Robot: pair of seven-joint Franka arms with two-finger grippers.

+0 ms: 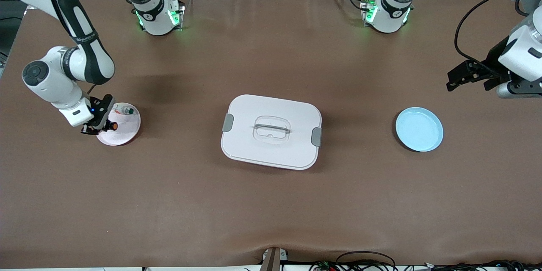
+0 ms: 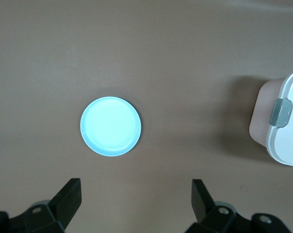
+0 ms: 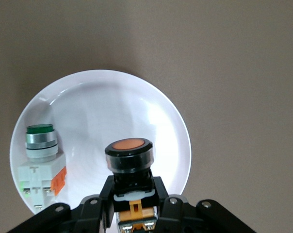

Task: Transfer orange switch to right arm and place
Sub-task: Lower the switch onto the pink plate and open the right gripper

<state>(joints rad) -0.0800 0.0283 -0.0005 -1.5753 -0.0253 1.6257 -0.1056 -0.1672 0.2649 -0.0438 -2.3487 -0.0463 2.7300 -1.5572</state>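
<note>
My right gripper (image 1: 101,125) is shut on the orange switch (image 1: 112,126), a small black barrel with a round orange cap. It holds the switch over the white plate (image 1: 127,133) at the right arm's end of the table. In the right wrist view the switch (image 3: 130,158) sits clamped between the jaws, cap pointing over the plate (image 3: 151,111). My left gripper (image 1: 459,77) is open and empty, raised above the table at the left arm's end, beside the light blue plate (image 1: 419,129). That blue plate (image 2: 110,126) shows in the left wrist view.
A green-capped switch (image 1: 125,111) lies on the white plate; it also shows in the right wrist view (image 3: 40,162). A white lidded box with grey clips (image 1: 272,131) stands mid-table; its corner (image 2: 282,124) shows in the left wrist view.
</note>
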